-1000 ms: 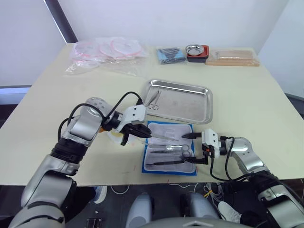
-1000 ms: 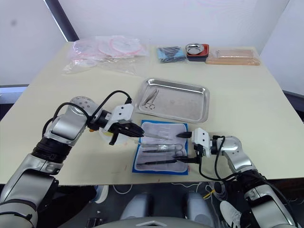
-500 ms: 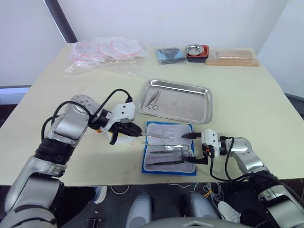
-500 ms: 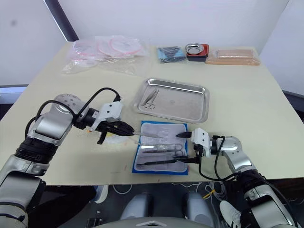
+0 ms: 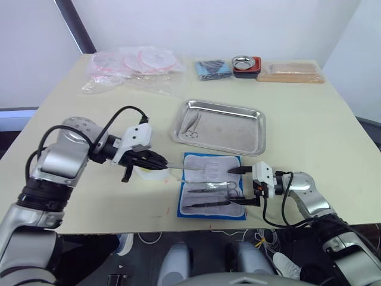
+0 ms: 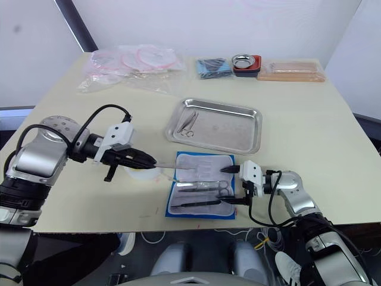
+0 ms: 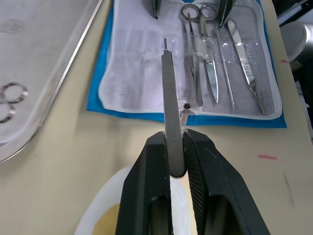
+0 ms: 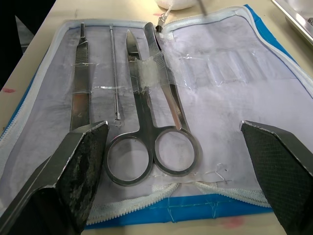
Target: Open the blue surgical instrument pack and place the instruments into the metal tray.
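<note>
The left gripper (image 7: 176, 161) is clamped tight on a slim flat metal handle (image 7: 168, 103), one of the instruments, and holds it out level above the surface (image 5: 309, 119), its tip reaching over the left edge of the blue surgical instrument pack (image 5: 212, 193). That gripper sits left of the pack, above a round white and yellow thing (image 5: 146, 174) lying on the surface. The pack lies unfolded near the front edge, pale lining up, blue border showing all round. In its pockets, toward the near side, lie a pair of scissors (image 8: 146, 122), a thin probe (image 8: 115, 83) and flat tweezers (image 8: 79, 93), side by side and held by clear straps. The right gripper (image 5: 249, 185) is at the pack's right edge with its two black fingers (image 8: 78, 166) spread wide, holding nothing, one finger on either side of the scissor rings. Just beyond the pack sits the metal tray (image 5: 238, 136), and it has a ring-handled instrument (image 5: 190, 125) lying at its left end. Along the far edge of the surface, from left to right: clear bags with pink tubing (image 5: 134, 65), a dark cloth bundle (image 5: 214, 68), a small steel bowl (image 5: 243, 62) on a red-black base, and a long wrapped tan packet (image 5: 292, 71).
</note>
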You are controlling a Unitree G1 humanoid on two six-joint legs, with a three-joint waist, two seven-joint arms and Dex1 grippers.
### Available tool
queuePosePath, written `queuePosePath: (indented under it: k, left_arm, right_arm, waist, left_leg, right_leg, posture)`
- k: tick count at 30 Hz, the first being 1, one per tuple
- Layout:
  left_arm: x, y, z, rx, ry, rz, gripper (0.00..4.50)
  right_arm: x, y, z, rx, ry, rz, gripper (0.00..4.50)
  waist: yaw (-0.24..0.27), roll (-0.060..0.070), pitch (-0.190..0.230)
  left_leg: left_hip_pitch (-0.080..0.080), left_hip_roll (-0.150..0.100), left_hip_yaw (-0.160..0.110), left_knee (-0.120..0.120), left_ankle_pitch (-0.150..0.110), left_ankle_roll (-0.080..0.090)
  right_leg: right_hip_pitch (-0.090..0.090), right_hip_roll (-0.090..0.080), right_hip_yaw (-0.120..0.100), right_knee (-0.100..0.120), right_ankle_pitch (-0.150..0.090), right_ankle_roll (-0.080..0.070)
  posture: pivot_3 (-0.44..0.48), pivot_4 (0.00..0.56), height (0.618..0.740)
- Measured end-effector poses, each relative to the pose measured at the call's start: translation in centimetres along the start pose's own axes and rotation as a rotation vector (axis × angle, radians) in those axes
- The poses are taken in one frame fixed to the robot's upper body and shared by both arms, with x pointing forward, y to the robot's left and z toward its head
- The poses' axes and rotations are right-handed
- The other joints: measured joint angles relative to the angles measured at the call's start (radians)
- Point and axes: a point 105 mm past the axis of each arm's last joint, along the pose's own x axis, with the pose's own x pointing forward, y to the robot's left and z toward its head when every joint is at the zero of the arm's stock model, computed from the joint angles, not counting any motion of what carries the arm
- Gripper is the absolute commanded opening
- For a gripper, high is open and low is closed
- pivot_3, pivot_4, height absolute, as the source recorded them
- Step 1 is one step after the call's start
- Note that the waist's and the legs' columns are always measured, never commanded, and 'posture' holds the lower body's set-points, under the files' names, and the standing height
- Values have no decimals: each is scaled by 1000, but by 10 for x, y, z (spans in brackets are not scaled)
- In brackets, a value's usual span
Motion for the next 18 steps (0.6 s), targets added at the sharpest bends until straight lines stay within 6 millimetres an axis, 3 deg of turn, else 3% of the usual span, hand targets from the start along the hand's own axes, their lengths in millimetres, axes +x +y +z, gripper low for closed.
queuePosePath:
  k: [7, 11, 18]
  left_arm:
    - [8, 25, 29, -54, -171, 151, 5]
    - [32, 54, 43, -159, -289, 359, 5]
    - [56, 85, 45, -243, -308, 633, 5]
  right_arm:
    - [0, 0, 0, -4, -2, -1, 4500]
    - [1, 0, 0, -6, -4, 1, 4500]
    - [1, 0, 0, -6, -6, 0, 4500]
  waist:
    - [0, -1, 0]
    - [0, -2, -1]
    - [0, -3, -1]
  left_leg:
    - [0, -1, 1, 0, 0, 0]
    - [0, -2, 2, 2, 0, 0]
    - [0, -2, 2, 2, 0, 0]
  right_leg:
    - [1, 5, -1, 0, 0, 0]
    - [2, 8, 0, 1, 0, 0]
    - [2, 11, 1, 2, 1, 0]
  posture:
    - [0, 150, 740]
    - [0, 150, 740]
    - [0, 150, 740]
